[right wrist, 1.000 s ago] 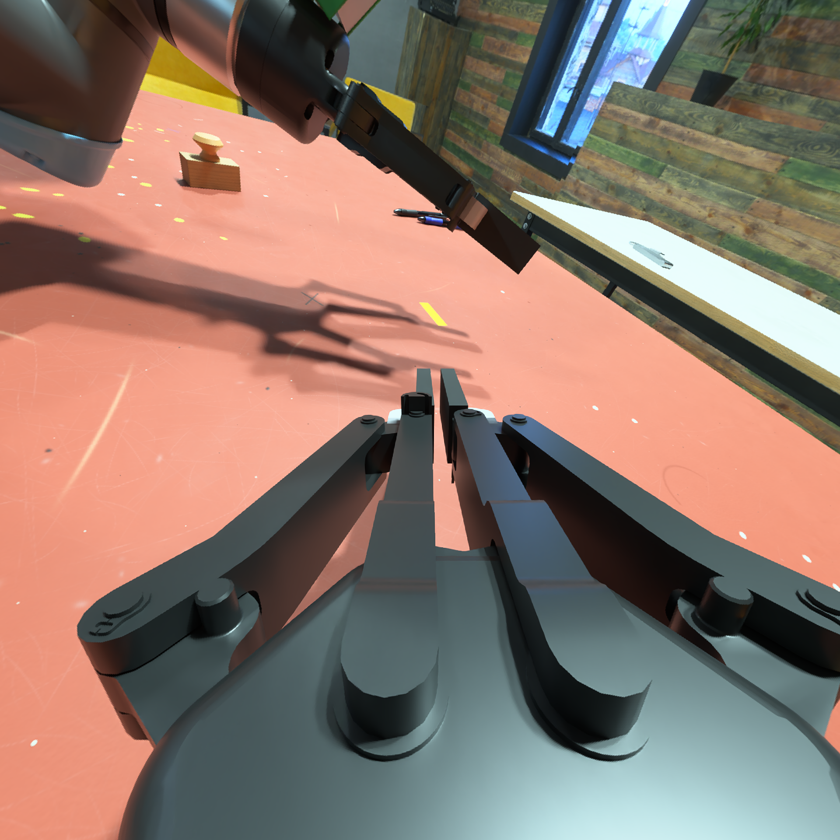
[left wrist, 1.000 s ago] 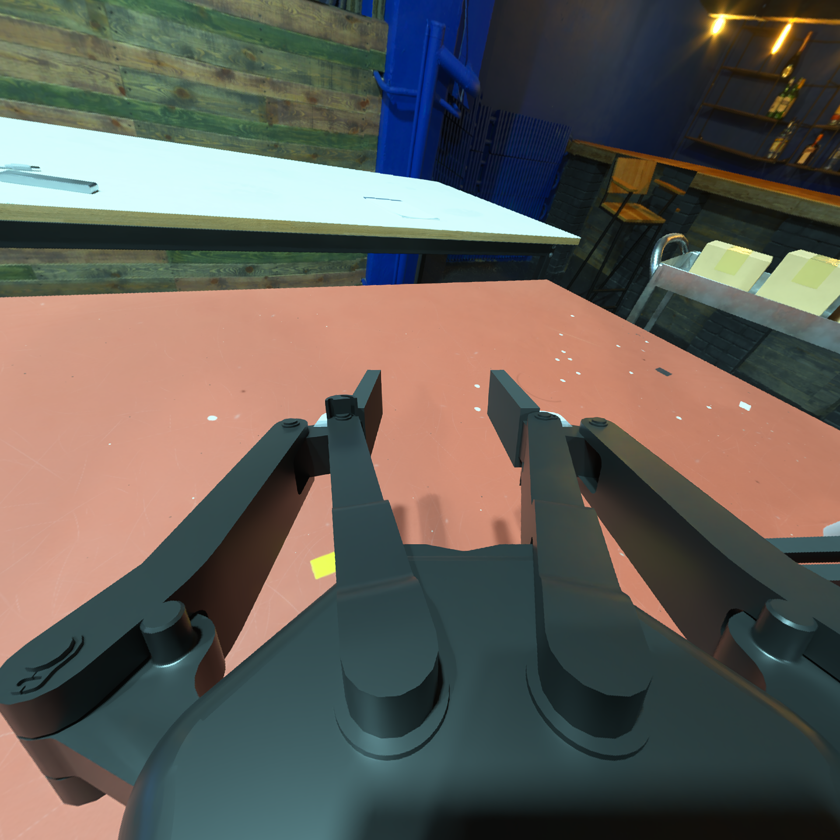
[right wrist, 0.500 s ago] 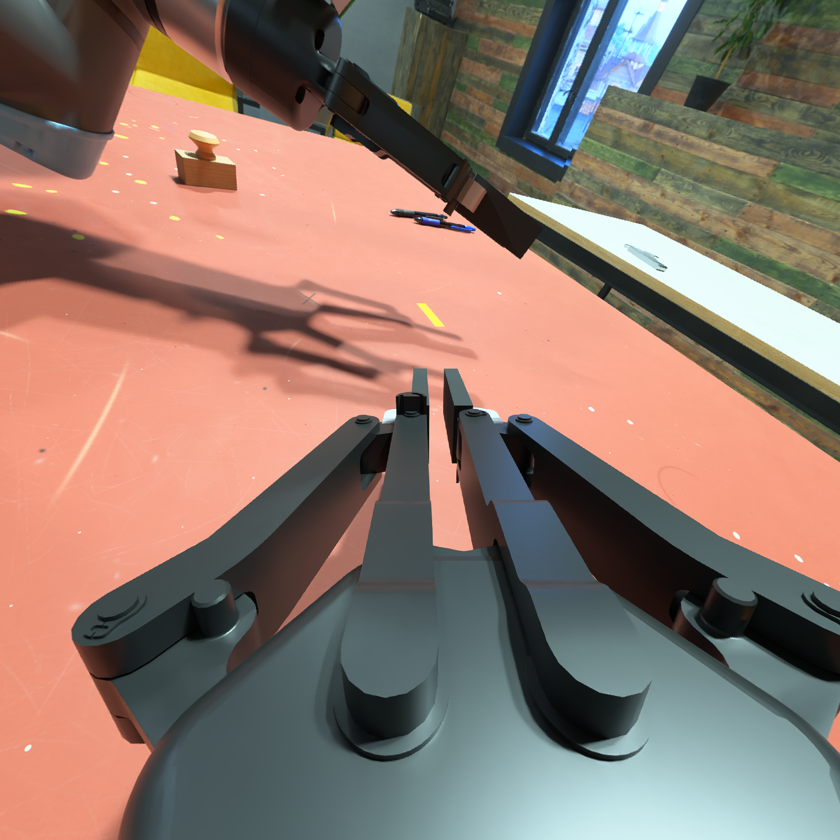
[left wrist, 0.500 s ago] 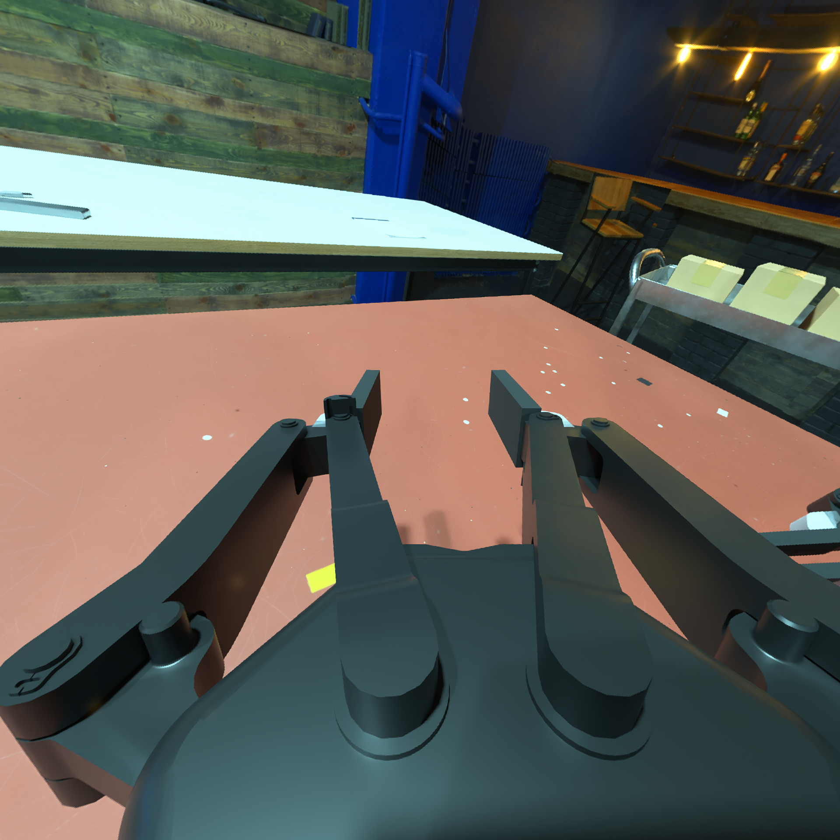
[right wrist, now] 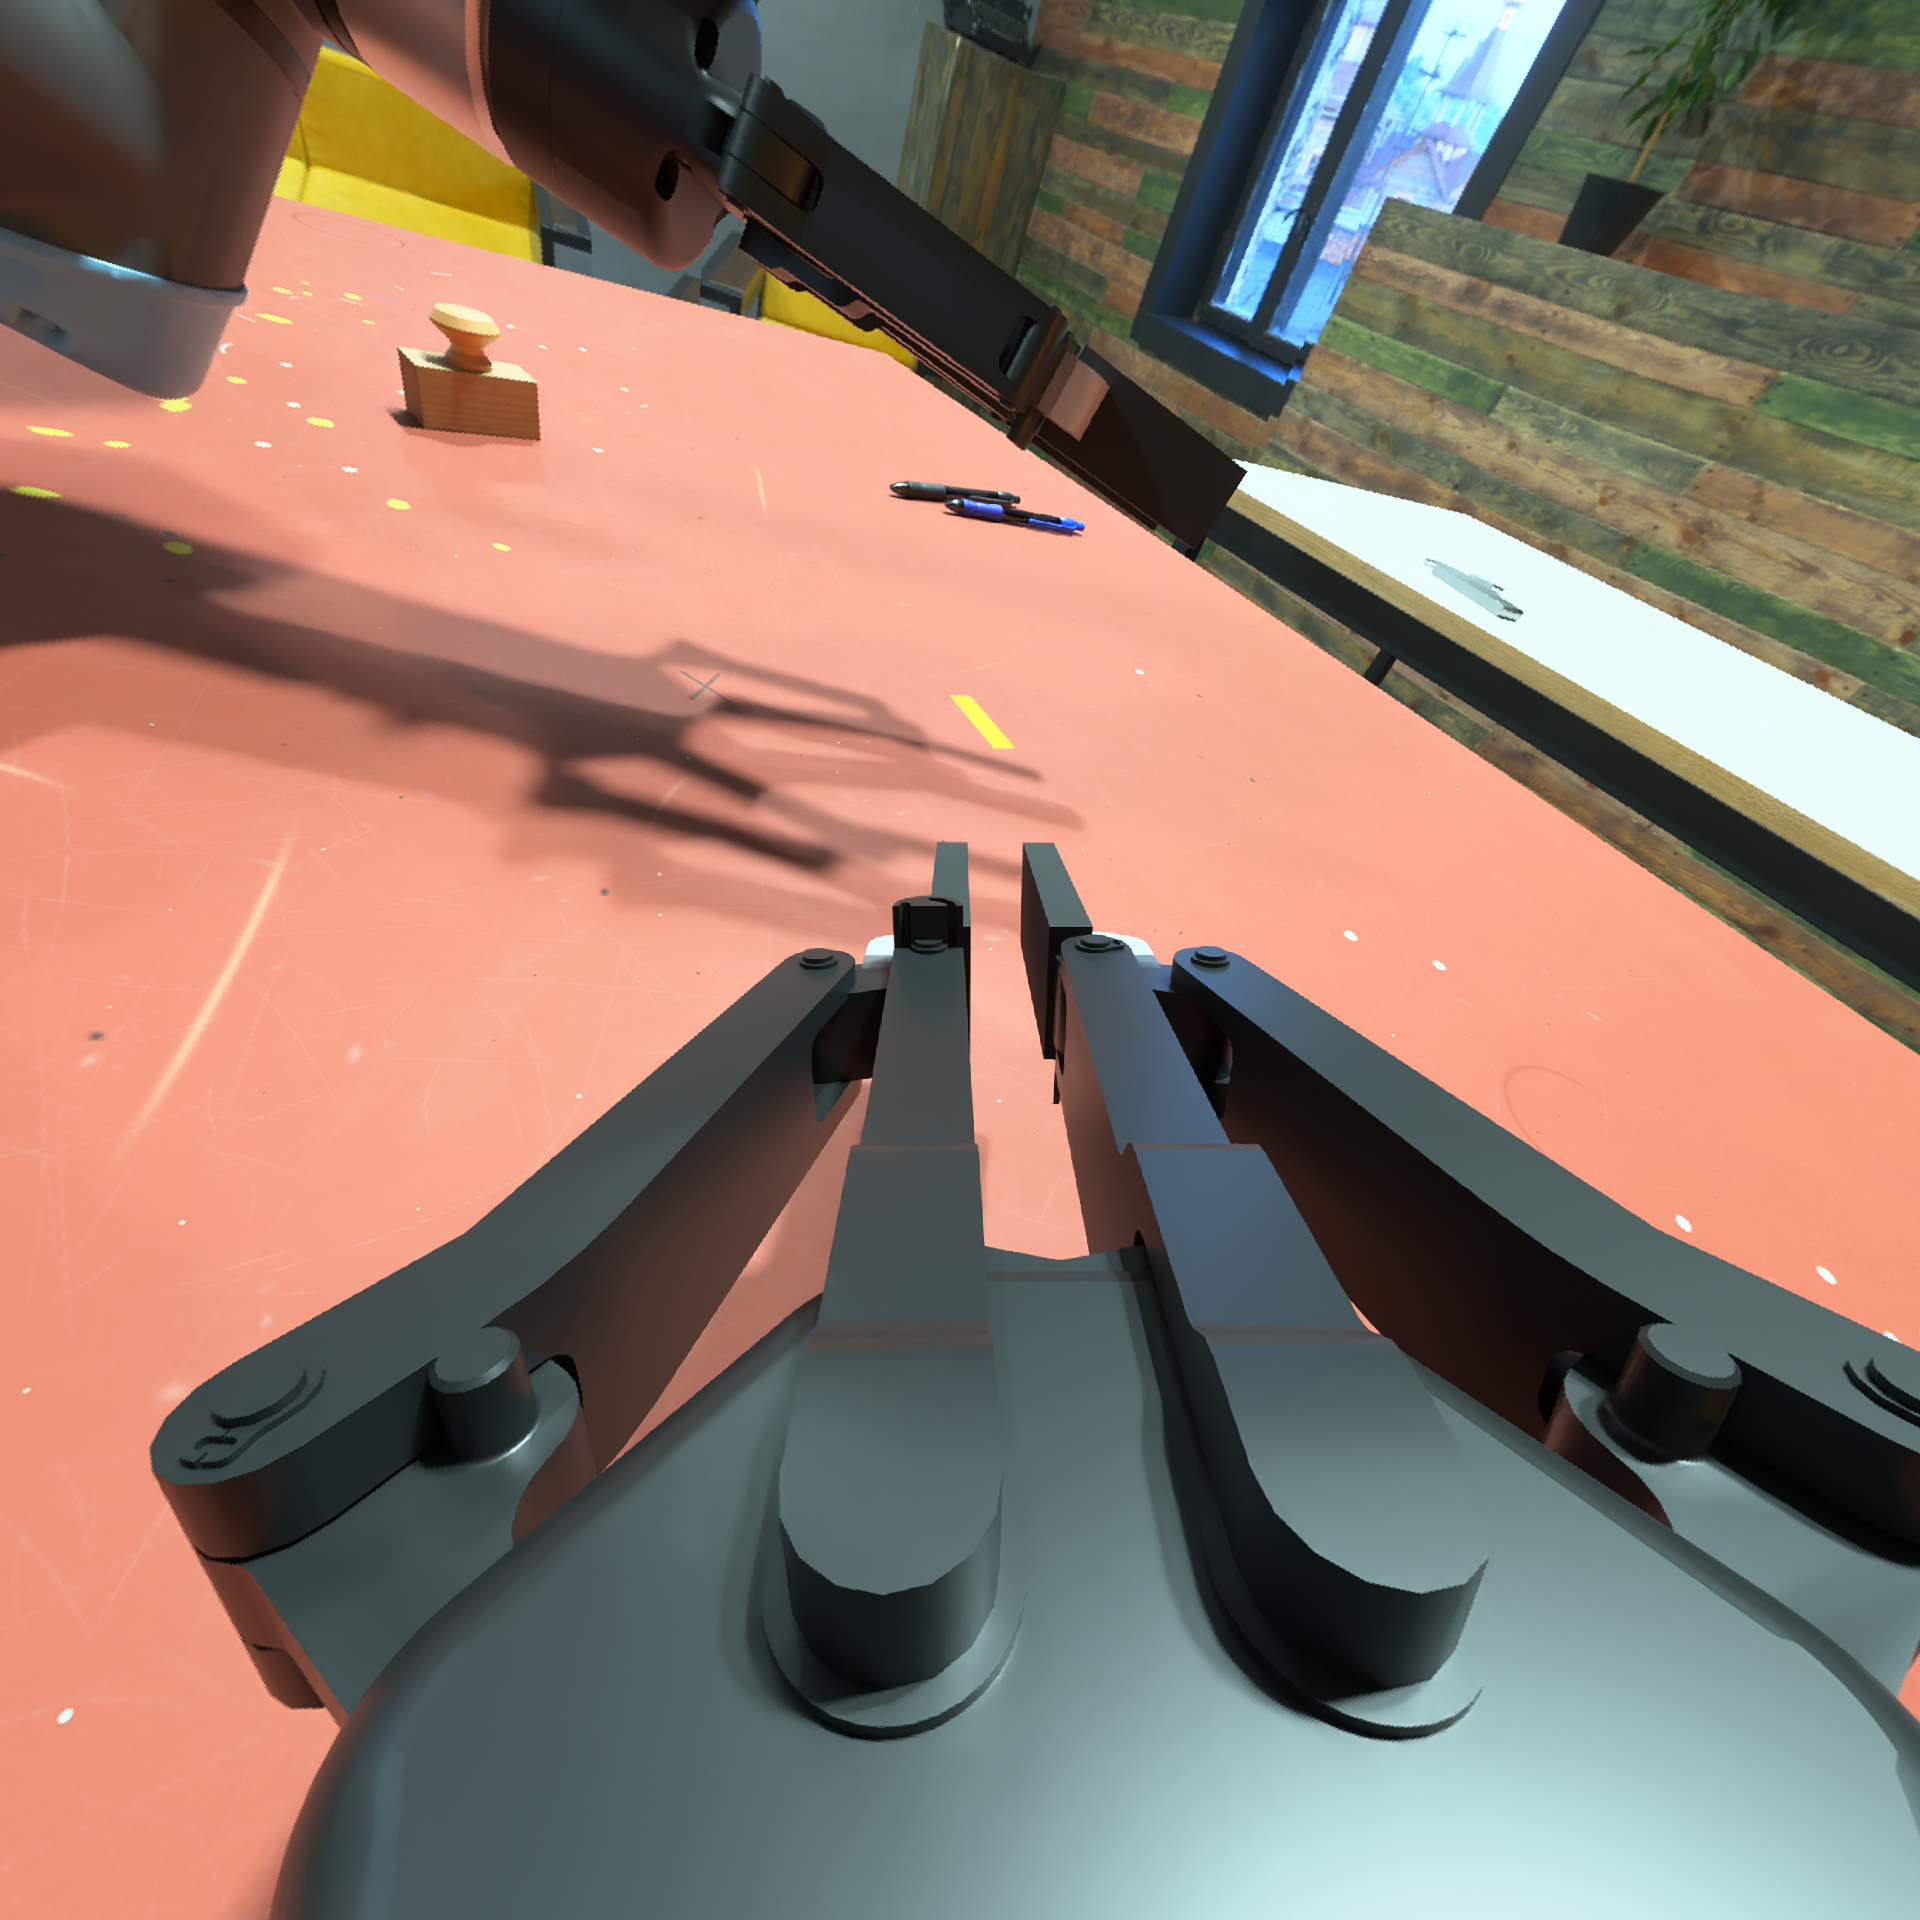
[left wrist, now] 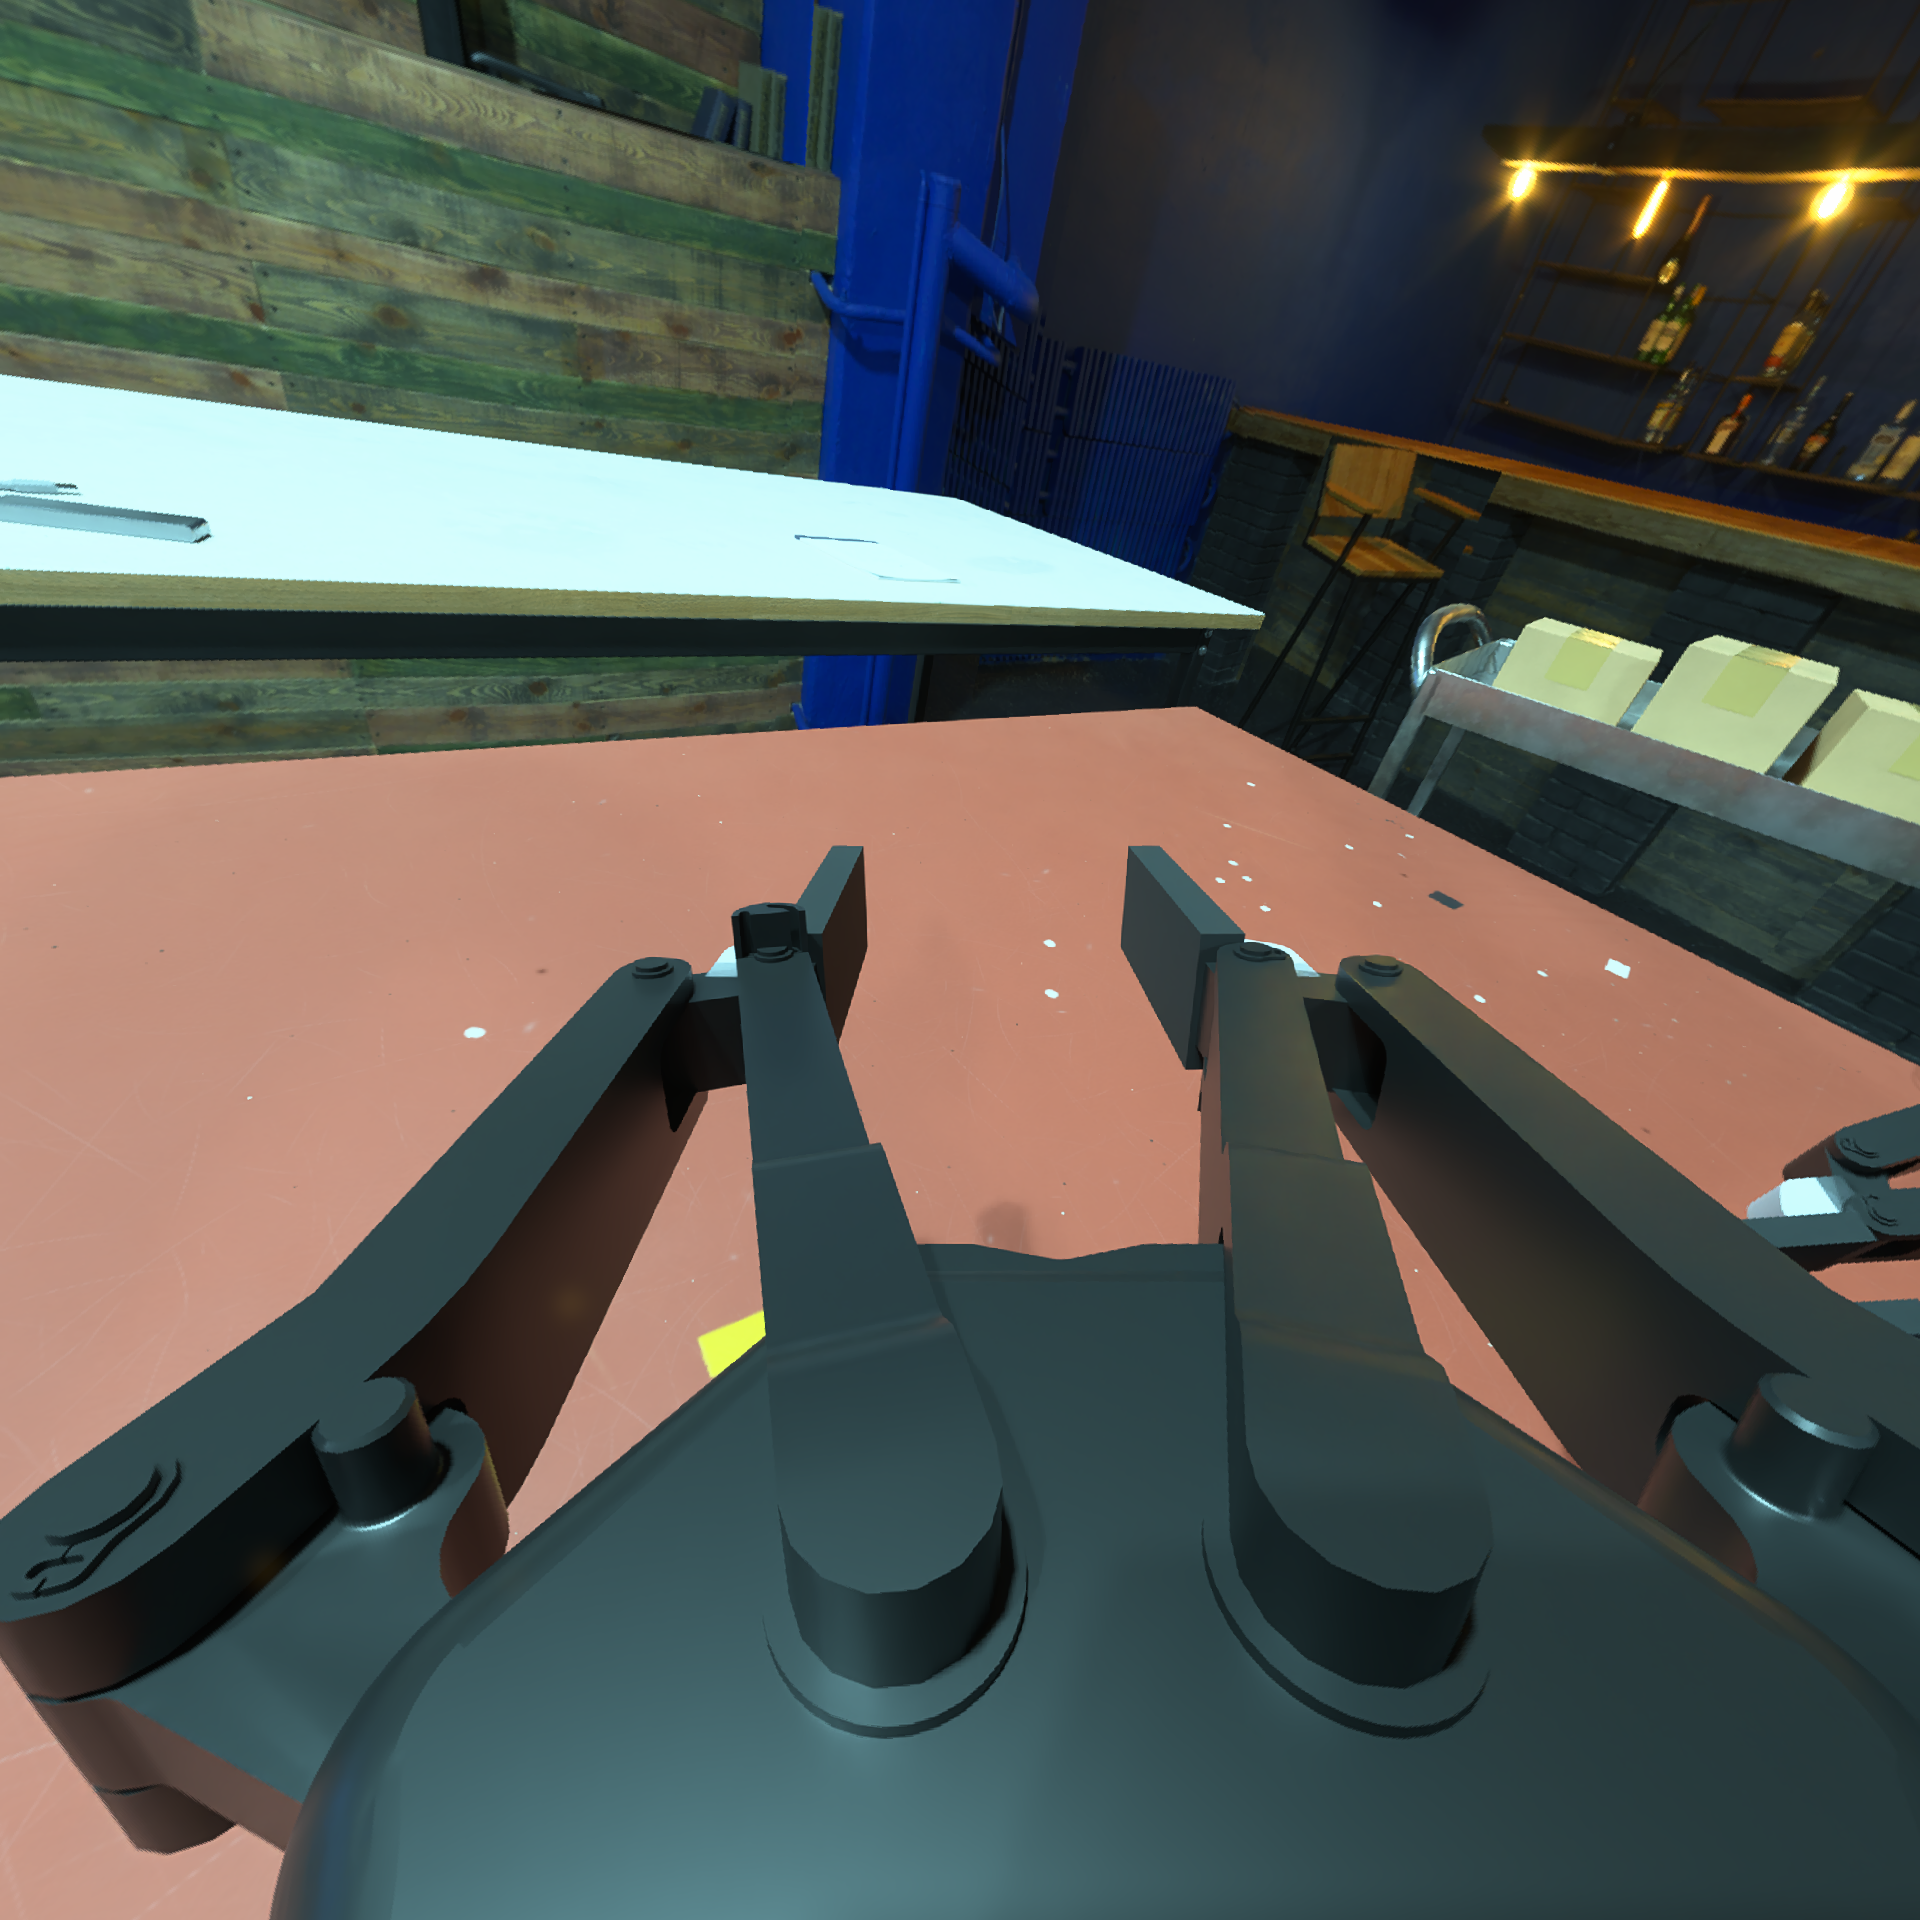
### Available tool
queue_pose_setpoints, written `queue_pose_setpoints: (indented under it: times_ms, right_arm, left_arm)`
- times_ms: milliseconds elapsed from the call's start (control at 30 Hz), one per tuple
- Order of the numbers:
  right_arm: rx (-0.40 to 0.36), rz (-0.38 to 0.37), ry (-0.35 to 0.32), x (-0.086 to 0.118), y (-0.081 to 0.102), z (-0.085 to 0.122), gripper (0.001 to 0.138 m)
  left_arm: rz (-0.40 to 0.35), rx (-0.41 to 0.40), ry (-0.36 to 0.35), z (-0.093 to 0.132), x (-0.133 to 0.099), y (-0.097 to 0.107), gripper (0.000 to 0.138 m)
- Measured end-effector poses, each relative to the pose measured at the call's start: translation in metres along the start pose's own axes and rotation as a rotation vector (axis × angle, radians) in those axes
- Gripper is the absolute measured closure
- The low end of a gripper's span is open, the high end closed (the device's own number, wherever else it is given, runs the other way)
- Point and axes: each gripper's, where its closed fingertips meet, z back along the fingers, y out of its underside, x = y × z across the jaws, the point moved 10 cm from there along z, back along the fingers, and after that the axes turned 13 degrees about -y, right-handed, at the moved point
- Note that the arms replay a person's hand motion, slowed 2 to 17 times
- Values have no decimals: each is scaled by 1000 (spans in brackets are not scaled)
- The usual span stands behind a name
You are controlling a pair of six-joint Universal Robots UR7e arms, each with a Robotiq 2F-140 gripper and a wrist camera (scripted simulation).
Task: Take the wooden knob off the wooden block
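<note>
The wooden block [right wrist: 470, 393] sits on the salmon table [right wrist: 1195, 644] at the far left of the right wrist view, with the wooden knob [right wrist: 464, 330] upright on top of it. My right gripper [right wrist: 995, 878] is low over the table, far from the block, its jaws parted by a narrow gap and empty. My left arm crosses the top of that view, and one of its fingers [right wrist: 1132, 457] hangs above the table. In the left wrist view my left gripper [left wrist: 992, 904] is open and empty. The block is not in that view.
Two pens [right wrist: 987, 504] lie beyond the left arm's shadow. A yellow tape mark [right wrist: 982, 720] is ahead of my right gripper. A white-topped table [left wrist: 520, 520] stands past the far edge. A metal cart with boxes [left wrist: 1662, 691] stands at the right.
My right gripper's jaws have parted from almost touching to a narrow gap. The left wrist view has shifted slightly, with the room beyond sitting a little lower. The block and knob have not moved.
</note>
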Motion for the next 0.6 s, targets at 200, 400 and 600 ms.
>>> queue_pose_setpoints:
  times_ms: [200, 400, 600]
  right_arm:
    - [-3, -1, -1, 0, 0, 0, 123]
    - [-7, 0, -2, 0, -1, 0, 122]
    - [-11, 2, -4, 0, -1, 1, 120]
  left_arm:
    - [7, -15, 4, 4, 0, -4, 72]
    - [17, -30, 8, 7, 1, -8, 71]
    - [29, -46, 9, 11, 2, -13, 71]
